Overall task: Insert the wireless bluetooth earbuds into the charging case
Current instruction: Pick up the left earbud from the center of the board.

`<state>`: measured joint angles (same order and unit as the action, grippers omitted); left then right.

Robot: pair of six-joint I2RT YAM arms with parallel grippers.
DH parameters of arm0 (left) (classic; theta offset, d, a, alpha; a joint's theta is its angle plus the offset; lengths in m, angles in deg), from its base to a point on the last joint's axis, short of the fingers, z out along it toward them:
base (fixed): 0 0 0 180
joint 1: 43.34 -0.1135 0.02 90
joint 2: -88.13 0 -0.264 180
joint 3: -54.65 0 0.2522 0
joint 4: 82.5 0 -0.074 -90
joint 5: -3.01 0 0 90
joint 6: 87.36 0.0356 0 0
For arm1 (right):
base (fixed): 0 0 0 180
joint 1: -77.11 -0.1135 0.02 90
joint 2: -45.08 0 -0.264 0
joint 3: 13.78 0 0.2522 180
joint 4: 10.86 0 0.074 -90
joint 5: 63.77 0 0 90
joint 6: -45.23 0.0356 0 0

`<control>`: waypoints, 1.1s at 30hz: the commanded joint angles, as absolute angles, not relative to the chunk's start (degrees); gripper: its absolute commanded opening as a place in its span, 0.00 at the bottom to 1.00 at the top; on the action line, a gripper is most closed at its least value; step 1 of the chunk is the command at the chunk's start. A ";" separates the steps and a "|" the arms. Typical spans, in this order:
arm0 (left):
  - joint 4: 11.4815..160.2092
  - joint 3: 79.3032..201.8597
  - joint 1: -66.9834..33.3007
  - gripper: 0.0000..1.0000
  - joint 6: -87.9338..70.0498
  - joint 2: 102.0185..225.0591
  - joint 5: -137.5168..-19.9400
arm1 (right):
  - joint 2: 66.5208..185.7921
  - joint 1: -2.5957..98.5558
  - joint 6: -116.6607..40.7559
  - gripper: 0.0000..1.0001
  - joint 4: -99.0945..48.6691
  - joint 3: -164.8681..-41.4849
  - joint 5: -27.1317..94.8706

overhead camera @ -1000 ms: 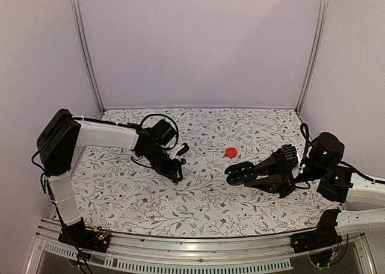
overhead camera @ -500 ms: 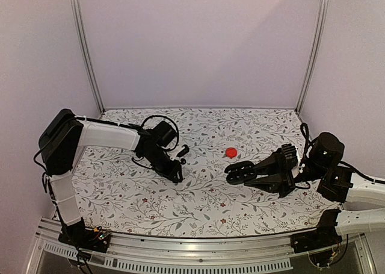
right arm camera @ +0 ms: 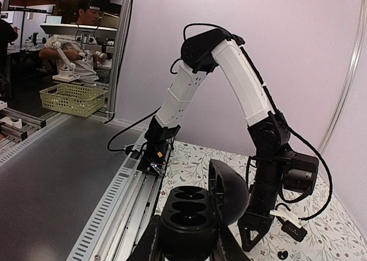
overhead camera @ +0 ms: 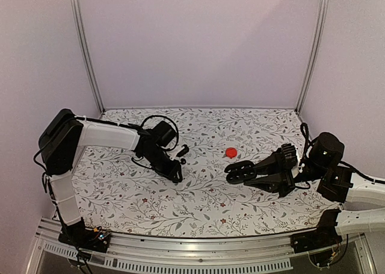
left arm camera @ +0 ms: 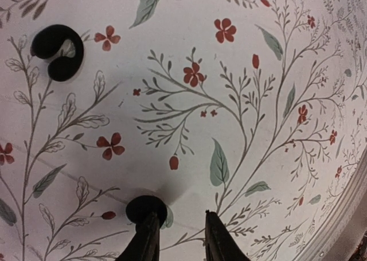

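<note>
while the right gripper (right arm camera: 188,244) was clenched around the charging case (right arm camera: 192,212), lid swung open and wells showing, the left gripper (left arm camera: 180,216) was down at the floral tablecloth (left arm camera: 246,100), its fingers slightly apart with nothing between them. one earbud (left arm camera: 145,207) sat right against one fingertip, the second earbud (left arm camera: 57,53) well apart. a red disc (overhead camera: 230,152) lay between the arms.

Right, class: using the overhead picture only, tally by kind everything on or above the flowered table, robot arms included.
robot arms: 2
charging case: 1
red disc: 1
small black earbuds: 2
Total: 6
</note>
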<state>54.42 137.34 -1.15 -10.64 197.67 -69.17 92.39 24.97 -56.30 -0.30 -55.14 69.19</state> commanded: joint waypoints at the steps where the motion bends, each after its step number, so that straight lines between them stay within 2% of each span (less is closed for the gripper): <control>1: 53.95 136.48 -2.05 0.27 -9.80 197.67 -70.43 | 91.99 24.55 -55.76 0.00 -0.62 -56.38 68.35; 26: 52.41 135.91 -2.97 0.27 -8.19 197.29 -75.14 | 92.03 24.49 -55.58 0.00 -0.79 -56.46 67.93; 33: 52.34 136.16 -2.95 0.23 -8.12 197.01 -75.63 | 91.94 24.50 -55.41 0.00 -0.80 -56.46 67.69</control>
